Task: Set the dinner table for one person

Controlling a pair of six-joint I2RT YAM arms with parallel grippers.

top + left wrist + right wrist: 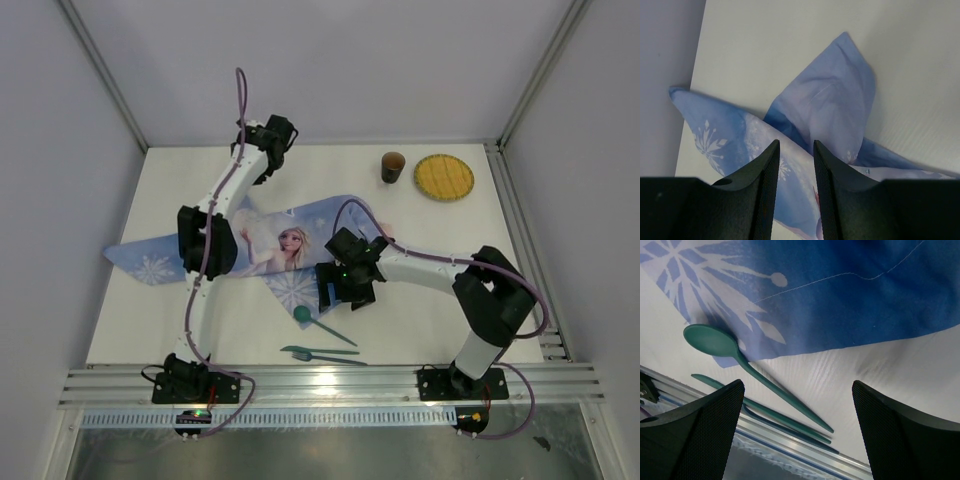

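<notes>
Left jaws slightly parted over cloth (825, 105), right jaws wide near spoon (740, 360), cup (392, 167) beyond

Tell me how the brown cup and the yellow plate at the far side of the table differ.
The cup is dark brown; the plate is yellow with a grid pattern. The cup stands upright and narrow, while the plate lies flat and spreads wider. Both look round from above and sit side by side, not touching, on the white table.
</notes>
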